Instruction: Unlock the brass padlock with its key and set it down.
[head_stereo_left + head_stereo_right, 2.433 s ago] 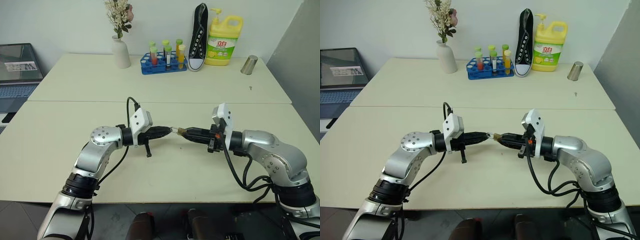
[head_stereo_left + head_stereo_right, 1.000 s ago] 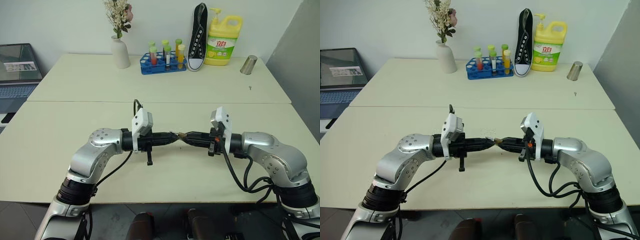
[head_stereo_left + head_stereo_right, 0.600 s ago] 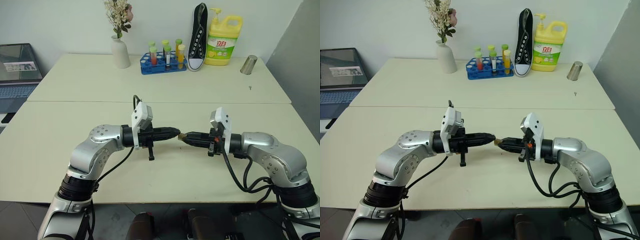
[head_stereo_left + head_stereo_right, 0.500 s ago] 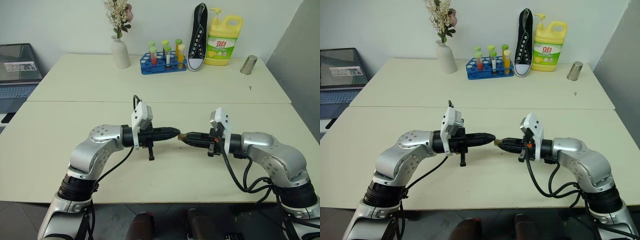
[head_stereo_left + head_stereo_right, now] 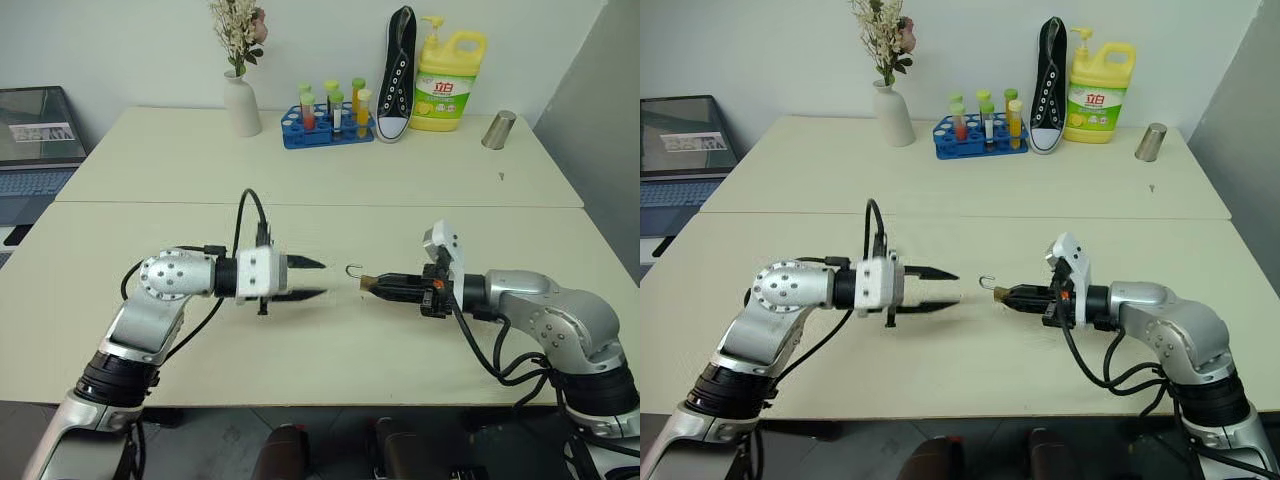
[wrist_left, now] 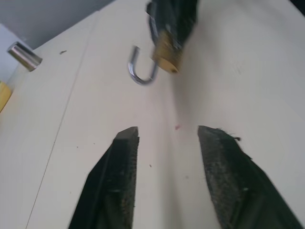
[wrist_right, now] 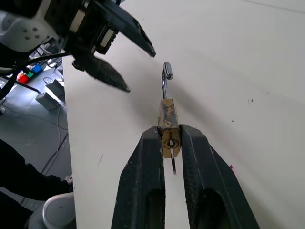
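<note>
The brass padlock point(image 7: 167, 119) hangs above the table, pinched between the fingers of my right gripper point(image 7: 169, 137), which is shut on its body. Its silvery shackle point(image 5: 353, 268) stands sprung open like a hook, pointing toward my left gripper. A thin silvery piece, the key point(image 7: 173, 164), sticks out of the keyhole end between the right fingers. My left gripper point(image 5: 312, 279) is open with nothing in it, a short gap to the left of the shackle. In the left wrist view the padlock point(image 6: 166, 51) floats beyond the two spread fingers point(image 6: 120, 181).
Along the table's far edge stand a vase with flowers point(image 5: 241, 105), a blue test tube rack point(image 5: 328, 125), a black shoe point(image 5: 397, 75), a yellow detergent bottle point(image 5: 447, 80) and a metal cup point(image 5: 497, 130). A laptop point(image 5: 35, 140) sits at far left.
My left gripper has opened, rolled and drawn back to the left, away from the padlock. The shackle now shows sprung open. The right gripper keeps its hold.
</note>
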You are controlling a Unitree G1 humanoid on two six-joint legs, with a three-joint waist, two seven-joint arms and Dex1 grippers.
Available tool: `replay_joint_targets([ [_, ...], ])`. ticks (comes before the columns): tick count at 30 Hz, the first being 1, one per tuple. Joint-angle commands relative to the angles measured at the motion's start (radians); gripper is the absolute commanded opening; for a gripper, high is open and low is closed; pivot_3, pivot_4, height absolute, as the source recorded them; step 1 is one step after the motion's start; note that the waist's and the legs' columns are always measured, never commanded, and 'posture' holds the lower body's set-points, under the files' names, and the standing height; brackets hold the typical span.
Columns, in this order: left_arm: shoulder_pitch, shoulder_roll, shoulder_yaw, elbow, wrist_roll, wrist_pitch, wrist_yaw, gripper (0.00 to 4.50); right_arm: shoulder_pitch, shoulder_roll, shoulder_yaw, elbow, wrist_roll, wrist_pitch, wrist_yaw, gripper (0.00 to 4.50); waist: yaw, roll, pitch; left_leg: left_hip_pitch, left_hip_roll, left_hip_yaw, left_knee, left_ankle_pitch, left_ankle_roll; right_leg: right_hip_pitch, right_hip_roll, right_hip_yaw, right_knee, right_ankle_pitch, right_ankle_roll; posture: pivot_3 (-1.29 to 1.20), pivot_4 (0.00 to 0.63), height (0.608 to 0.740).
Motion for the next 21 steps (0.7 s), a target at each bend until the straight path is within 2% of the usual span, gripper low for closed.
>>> replay_joint_targets([
  [1,0.0,0.012,-0.025,0.045,0.056,-0.192,-0.019,3.14,-0.013,0.028,-0.062,0.023,0.087,0.125,-0.056,0.14,0.0,0.0,0.0,0.0,0.0,0.0,0.0,0.0,0.0,0.0,-0.001,0.0,0.0,0.0,0.0,0.0,0.15,0.74],
  [5,0.0,-0.004,-0.027,0.06,0.058,-0.218,0.004,4.43,-0.028,0.065,-0.082,0.093,0.11,0.224,-0.115,0.14,-0.001,0.0,0.0,0.0,0.0,0.0,0.0,0.0,0.0,0.0,-0.003,0.0,0.0,0.0,0.0,0.0,0.15,0.74],
  [8,0.003,-0.012,-0.027,0.048,0.058,-0.211,0.022,4.5,-0.053,0.087,-0.083,0.149,0.11,0.263,-0.138,0.14,-0.001,0.0,0.0,0.0,0.0,0.0,0.0,0.0,0.0,0.0,-0.002,0.0,0.0,-0.002,0.004,0.0,0.15,0.74],
  [16,0.047,-0.01,-0.023,-0.061,-0.011,-0.054,0.022,4.5,-0.132,0.144,-0.028,0.309,0.045,0.275,-0.157,0.14,-0.004,0.0,0.0,0.0,0.001,0.0,0.0,0.0,0.0,0.0,-0.001,0.0,0.0,-0.002,0.004,0.0,0.15,0.74],
  [21,0.059,-0.004,-0.027,-0.086,-0.009,-0.04,0.012,4.5,-0.16,0.154,-0.03,0.377,0.027,0.302,-0.156,0.14,-0.004,0.001,0.0,0.0,0.0,0.0,0.0,0.0,0.0,0.0,0.001,0.0,0.0,-0.002,0.004,0.0,0.15,0.74],
])
